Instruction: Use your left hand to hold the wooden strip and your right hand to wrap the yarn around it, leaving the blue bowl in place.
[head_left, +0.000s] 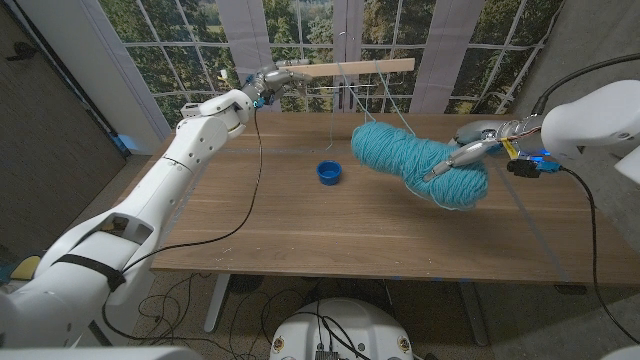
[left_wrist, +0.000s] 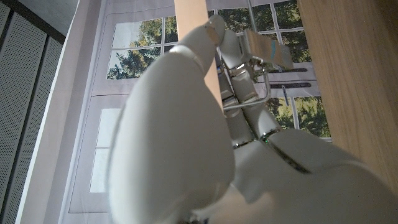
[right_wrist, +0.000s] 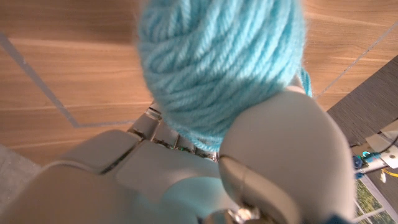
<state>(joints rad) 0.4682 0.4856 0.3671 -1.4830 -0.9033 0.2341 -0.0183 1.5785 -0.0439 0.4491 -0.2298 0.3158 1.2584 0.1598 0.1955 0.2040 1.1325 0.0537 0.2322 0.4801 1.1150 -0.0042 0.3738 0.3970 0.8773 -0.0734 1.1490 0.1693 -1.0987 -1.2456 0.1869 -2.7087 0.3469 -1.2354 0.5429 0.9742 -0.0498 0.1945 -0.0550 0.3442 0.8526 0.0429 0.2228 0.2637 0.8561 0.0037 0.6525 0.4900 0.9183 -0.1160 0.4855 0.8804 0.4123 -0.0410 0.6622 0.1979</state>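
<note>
Yarn (head_left: 418, 163), a big turquoise skein, hung in the air over the right half of the wooden table (head_left: 300, 230), carried by the right hand (head_left: 478, 147), whose fingers were closed around its right end. In the right wrist view the same skein (right_wrist: 217, 68) bulged out between that hand's thumb and fingers, with the thumb pressed against the wool and the tabletop (right_wrist: 62, 68) behind it. Thin strands (head_left: 390, 95) ran up from the skein toward the wooden strip (head_left: 350, 68), which was held level, high above the far edge of the table. I could not tell how many turns already lay on the strip.

The left hand (head_left: 262, 80) gripped the strip at its left end, arm stretched out and raised at the far left. Seen from the left wrist, the fingers (left_wrist: 214, 37) were clamped around the pale strip (left_wrist: 189, 15), which ran on past them toward the window (left_wrist: 143, 62); the thumb covered most of the grip itself.

The blue bowl (head_left: 329, 172) sat on the table near its middle, just left of the skein and below it, apart from both hands. A black cable (head_left: 255, 190) trailed from the left arm across the left part of the table.
</note>
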